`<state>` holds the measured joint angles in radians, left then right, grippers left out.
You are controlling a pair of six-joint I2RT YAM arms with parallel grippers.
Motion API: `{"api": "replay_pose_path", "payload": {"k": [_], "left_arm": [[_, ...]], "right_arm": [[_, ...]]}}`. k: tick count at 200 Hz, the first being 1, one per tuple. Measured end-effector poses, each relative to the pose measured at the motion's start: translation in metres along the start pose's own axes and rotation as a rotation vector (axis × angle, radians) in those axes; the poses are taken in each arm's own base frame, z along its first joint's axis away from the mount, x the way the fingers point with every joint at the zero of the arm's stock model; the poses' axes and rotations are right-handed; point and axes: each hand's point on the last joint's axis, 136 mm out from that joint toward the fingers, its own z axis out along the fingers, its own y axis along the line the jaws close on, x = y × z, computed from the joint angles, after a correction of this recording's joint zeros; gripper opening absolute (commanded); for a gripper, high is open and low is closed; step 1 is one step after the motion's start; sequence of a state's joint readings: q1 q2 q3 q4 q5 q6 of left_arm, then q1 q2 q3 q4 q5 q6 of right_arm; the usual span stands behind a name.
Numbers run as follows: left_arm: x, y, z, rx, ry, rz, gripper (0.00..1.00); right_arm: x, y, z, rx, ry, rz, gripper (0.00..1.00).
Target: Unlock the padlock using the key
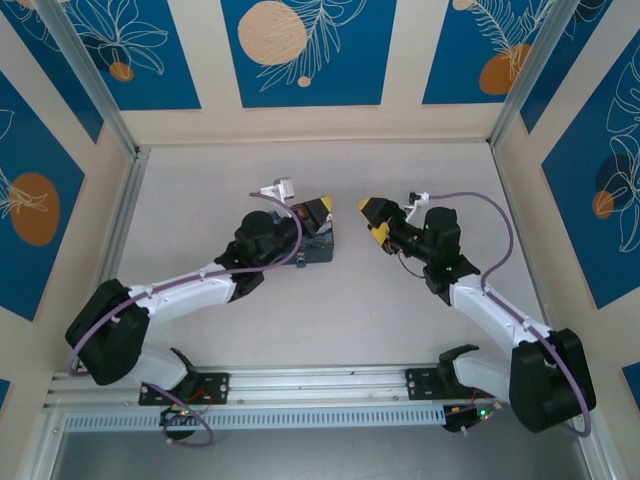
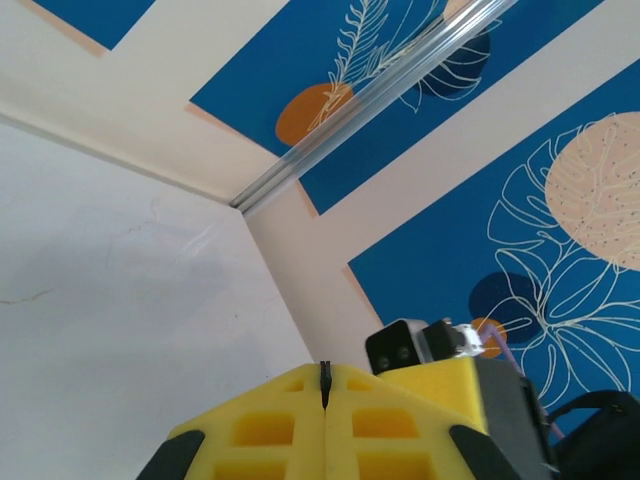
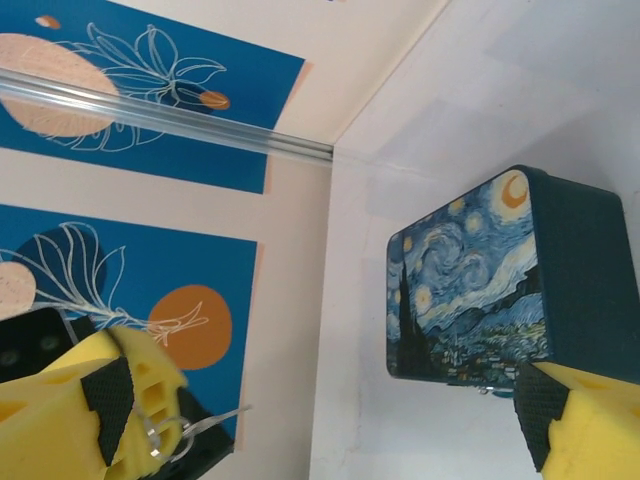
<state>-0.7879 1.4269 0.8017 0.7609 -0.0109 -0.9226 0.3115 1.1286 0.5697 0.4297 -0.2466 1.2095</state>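
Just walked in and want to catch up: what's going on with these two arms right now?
Both arms reach toward a Starry Night tin at mid-table. The left tool is shut and raised beside the tin; a thin dark sliver sits in the seam between its pads, possibly the key, though I can't tell. The right tool stands wide open, facing the tin from the side, not touching it. The padlock is too small to make out.

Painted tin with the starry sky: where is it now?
In the top view the tin sits near the middle of the table, partly covered by the left gripper; the right wrist view shows it close ahead.
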Motion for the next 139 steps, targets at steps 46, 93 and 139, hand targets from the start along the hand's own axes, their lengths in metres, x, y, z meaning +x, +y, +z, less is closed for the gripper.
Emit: {"api": "replay_pose_path", "payload": {"k": [46, 93, 139], "left_arm": [[0.001, 0.016, 0.000, -0.029, -0.044, -0.073, 0.00], [0.001, 0.030, -0.002, -0.068, -0.103, -0.174, 0.00], [-0.006, 0.033, -0.005, -0.074, -0.163, -0.232, 0.00]], "right_arm": [[0.002, 0.011, 0.024, -0.111, 0.051, 0.018, 0.71], [0.016, 0.031, 0.040, -0.245, 0.110, 0.015, 0.47], [0.038, 0.046, 0.045, -0.309, 0.162, 0.003, 0.41]]}}
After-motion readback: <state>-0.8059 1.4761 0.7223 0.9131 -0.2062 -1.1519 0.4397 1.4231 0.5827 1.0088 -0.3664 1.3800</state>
